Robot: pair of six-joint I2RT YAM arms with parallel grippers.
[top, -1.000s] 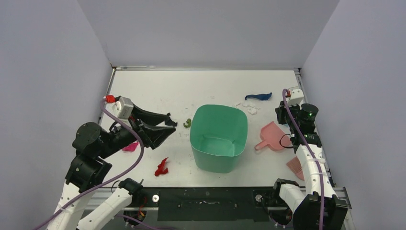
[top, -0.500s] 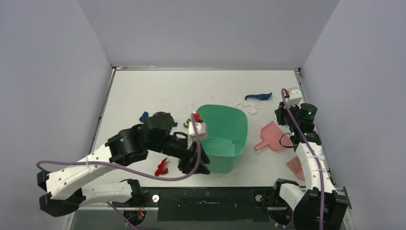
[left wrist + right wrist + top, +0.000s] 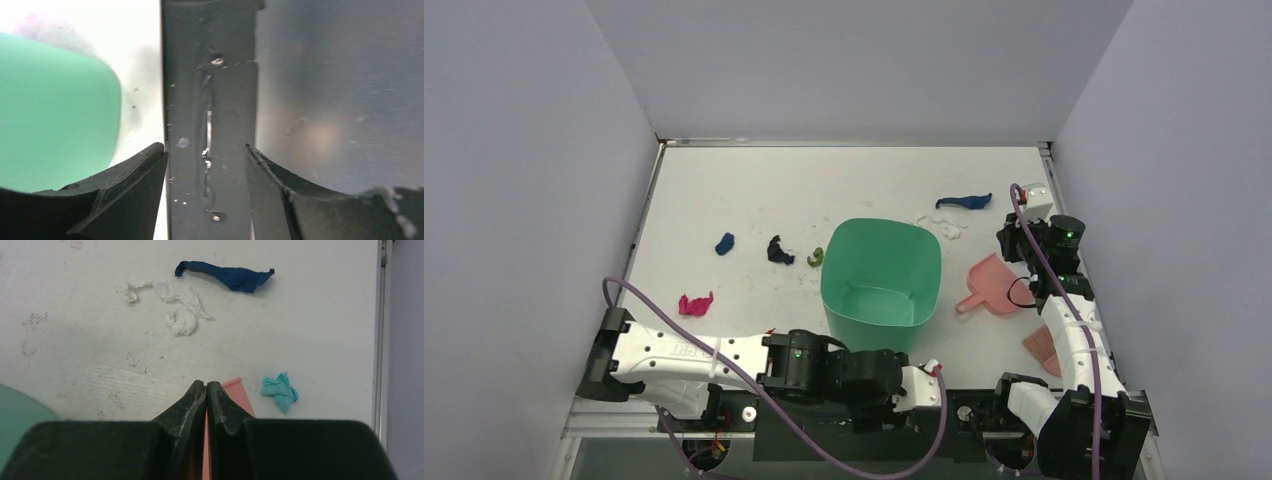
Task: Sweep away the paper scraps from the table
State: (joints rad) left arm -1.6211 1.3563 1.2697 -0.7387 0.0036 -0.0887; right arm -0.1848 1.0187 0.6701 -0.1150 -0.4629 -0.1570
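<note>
From above, the left arm lies low along the near edge of the table, its far end over the black front rail, just below the green bin. The paper scraps sit well away from it: a blue bit, a black one, a green curl and a magenta piece, all farther up the table and off to that arm's left. Over on the right, a dark blue strip and white bits lie just beyond the right gripper, with the pink dustpan beside it and the brush near the right edge. In the left wrist view, the left gripper is a little over half open and empty. The rail shows between its fingers, the bin is to its left, and there's no scrap in sight. In the right wrist view, the fingers are pressed together on nothing, with the dustpan's edge right under the tips. The strip lies ahead, its long axis crosswise to the fingers. The white bits are a little nearer, and a light blue wad sits off to the right. The right arm looks the nearer one for that cluster.
</note>
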